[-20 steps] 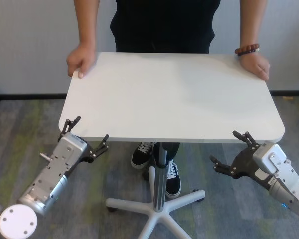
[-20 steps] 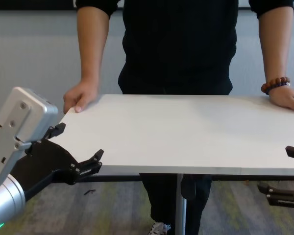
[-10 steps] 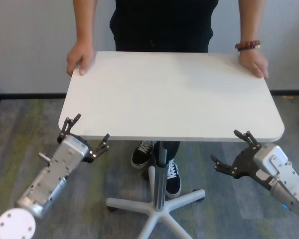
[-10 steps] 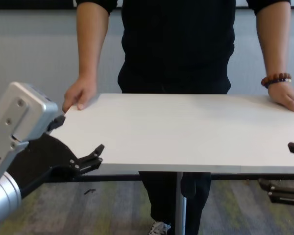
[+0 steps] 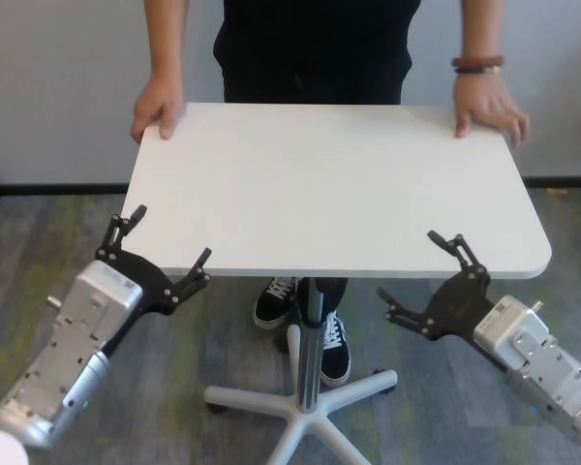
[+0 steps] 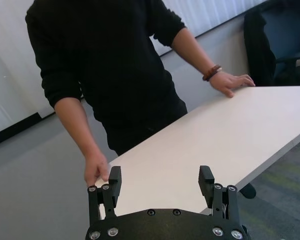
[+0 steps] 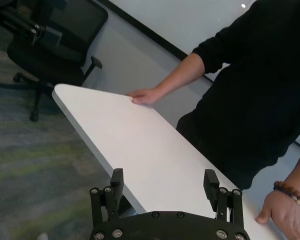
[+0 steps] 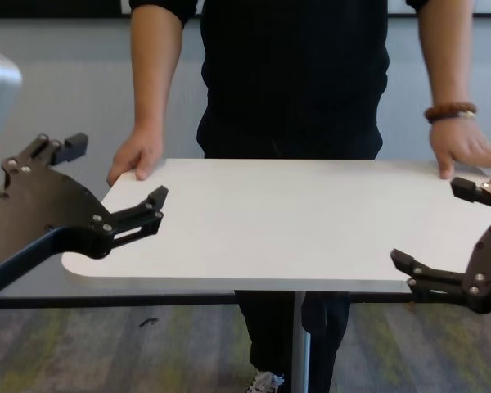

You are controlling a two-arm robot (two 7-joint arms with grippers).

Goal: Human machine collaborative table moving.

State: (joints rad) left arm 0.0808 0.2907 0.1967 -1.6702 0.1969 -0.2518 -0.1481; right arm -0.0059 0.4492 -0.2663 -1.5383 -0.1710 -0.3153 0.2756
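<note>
The white table (image 5: 339,184) stands on its slim pole (image 5: 312,334) in front of me. The human (image 5: 315,48) in a black shirt stands at the far side, one hand (image 5: 158,107) on each far corner, a beaded bracelet (image 5: 477,64) on one wrist. My left gripper (image 5: 160,254) is open and empty by the near left corner, just off the edge. My right gripper (image 5: 421,276) is open and empty below the near edge, toward the right. In the chest view the left gripper (image 8: 114,176) and right gripper (image 8: 442,225) flank the table (image 8: 295,221). The wrist views show the tabletop (image 6: 215,145) (image 7: 140,145) beyond open fingers.
The table's white star base (image 5: 300,402) and the person's shoes (image 5: 334,349) lie under the top. A black office chair (image 7: 50,45) stands off to one side on grey carpet. A pale wall runs behind the person.
Both open grippers have drawn back from the table's near edge and stand higher in the chest view. The right gripper shifted left. The braceleted hand moved along the far corner.
</note>
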